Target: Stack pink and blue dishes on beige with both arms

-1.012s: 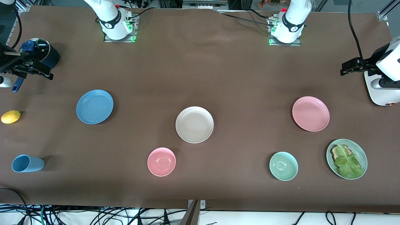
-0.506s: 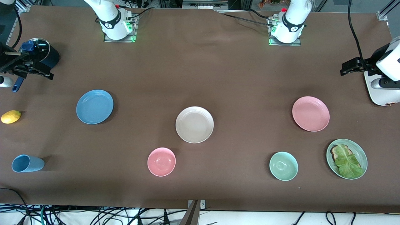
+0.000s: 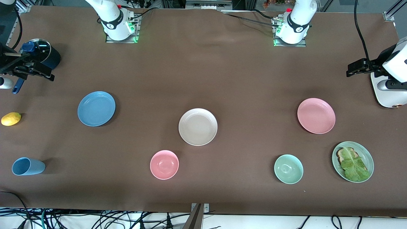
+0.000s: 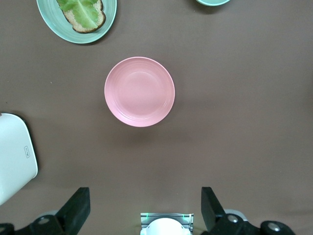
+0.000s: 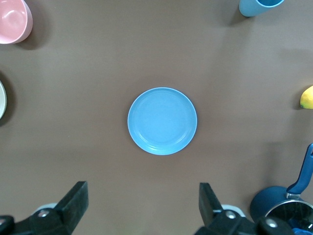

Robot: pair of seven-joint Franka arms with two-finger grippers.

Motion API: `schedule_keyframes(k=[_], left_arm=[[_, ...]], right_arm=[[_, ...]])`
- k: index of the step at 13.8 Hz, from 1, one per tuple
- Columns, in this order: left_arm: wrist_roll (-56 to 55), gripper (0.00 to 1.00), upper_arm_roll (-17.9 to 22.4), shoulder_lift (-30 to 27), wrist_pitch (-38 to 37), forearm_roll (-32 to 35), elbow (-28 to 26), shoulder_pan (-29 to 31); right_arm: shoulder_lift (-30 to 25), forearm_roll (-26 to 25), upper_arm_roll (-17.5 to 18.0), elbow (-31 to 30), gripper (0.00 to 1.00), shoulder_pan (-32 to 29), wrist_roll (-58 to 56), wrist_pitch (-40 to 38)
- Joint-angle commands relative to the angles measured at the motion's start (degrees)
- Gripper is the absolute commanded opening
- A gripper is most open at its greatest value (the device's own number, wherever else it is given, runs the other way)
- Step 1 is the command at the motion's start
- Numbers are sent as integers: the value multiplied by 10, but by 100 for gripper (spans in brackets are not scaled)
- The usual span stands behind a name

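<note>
The beige plate (image 3: pixel 197 126) lies mid-table. The blue plate (image 3: pixel 96 108) lies toward the right arm's end, and the pink plate (image 3: pixel 316 115) toward the left arm's end. All three lie flat, apart and bare. My left gripper (image 4: pixel 145 210) hangs open high over the table, with the pink plate (image 4: pixel 139 91) below it. My right gripper (image 5: pixel 142 201) is open too, high above the blue plate (image 5: pixel 162 121). Neither holds anything. Both hands are in the front view, at its side edges; the arm bases show there too.
A pink bowl (image 3: pixel 164 164) and a green bowl (image 3: pixel 288 169) sit nearer the front camera than the plates. A green plate (image 3: pixel 369 156) holds toast and lettuce. A blue cup (image 3: pixel 28 166), lemon (image 3: pixel 11 118) and dark pot (image 3: pixel 41 54) stand at the right arm's end.
</note>
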Motion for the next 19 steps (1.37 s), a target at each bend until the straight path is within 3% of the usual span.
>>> schedule_keyframes(k=[1,5,8,13,19], left_arm=[[12,100,-1,9,1,11,5,8],[12,100,1,22,2,19,5,16],[19,100,0,48,8,16,5,59],[147,100,1,115,99,10,5,128],[148,100,-2,188,151,13,4,126]], right_arm=[[-12,6,0,-8,100,-3,-7,-4],[-12,6,0,-8,100,-3,-8,-4],[-12,6,0,-8,100,-3,-8,-4],[-12,6,0,-8,100,-3,-8,-4],[-12,6,0,-8,100,-3,-8,-5]])
